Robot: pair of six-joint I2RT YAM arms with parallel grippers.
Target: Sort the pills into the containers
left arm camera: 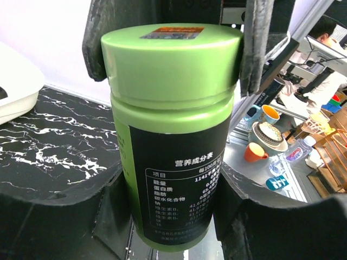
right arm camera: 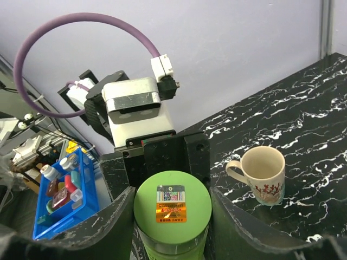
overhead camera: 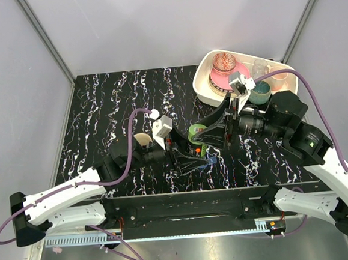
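Observation:
A green pill bottle (left arm camera: 173, 135) with a black label is held above the table between the two arms. My left gripper (left arm camera: 173, 216) is shut on its lower body. My right gripper (right arm camera: 172, 216) is closed around the green lid (right arm camera: 172, 208), which carries an orange sticker, and its dark fingers (left arm camera: 259, 49) press on both sides of the lid. In the top view the bottle (overhead camera: 196, 131) shows between the two grippers. The small blue pill box (overhead camera: 211, 161) lies on the table just below them. No loose pills are visible.
A beige mug (right arm camera: 263, 174) stands upright on the black marbled table (overhead camera: 100, 111), left of the bottle (overhead camera: 141, 140). A white tray (overhead camera: 203, 82) holding a pink dish, cups and a jar sits at the back right.

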